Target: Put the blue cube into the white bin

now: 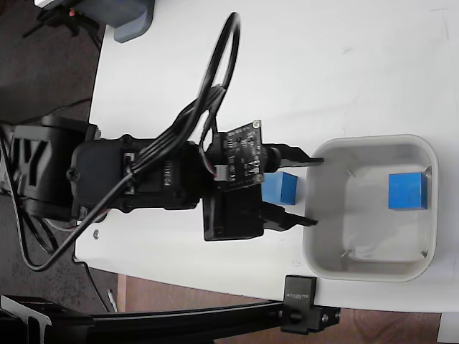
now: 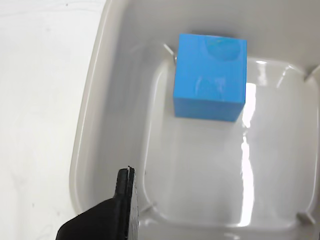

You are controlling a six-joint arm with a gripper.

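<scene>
Here, line by line:

Gripper: in the fixed view the gripper (image 1: 313, 190) points right, its two black fingers spread well apart, with nothing between the tips; the tips reach the left rim of the white bin (image 1: 320, 247).

Blue cube in the bin: in the fixed view a blue cube (image 1: 408, 191) sits inside the bin against its right wall, well apart from the gripper.

Second cube: a second blue cube (image 1: 280, 188) shows only in the fixed view, on the table (image 1: 344, 64) just left of the bin's rim, partly hidden by the arm's circuit board and lying in the gap between the fingers, back from their tips. I cannot tell whether the fingers touch it.

Fixed view only: the arm's black body and looping cables on the left, a grey-blue object (image 1: 130, 18) at the top edge, a black clamp (image 1: 300, 313) at the table's lower edge.

Wrist view only: a close look down into the bin (image 2: 95, 125), its glossy floor carrying bright reflections; the cube in the bin (image 2: 210, 75) stands near the upper wall, flat on the floor. One dark fingertip (image 2: 125, 195) juts in at the bottom edge above the bin's near wall; the other finger is out of frame.

Table in the wrist view: a strip of white table (image 2: 40, 100) on the left.
</scene>
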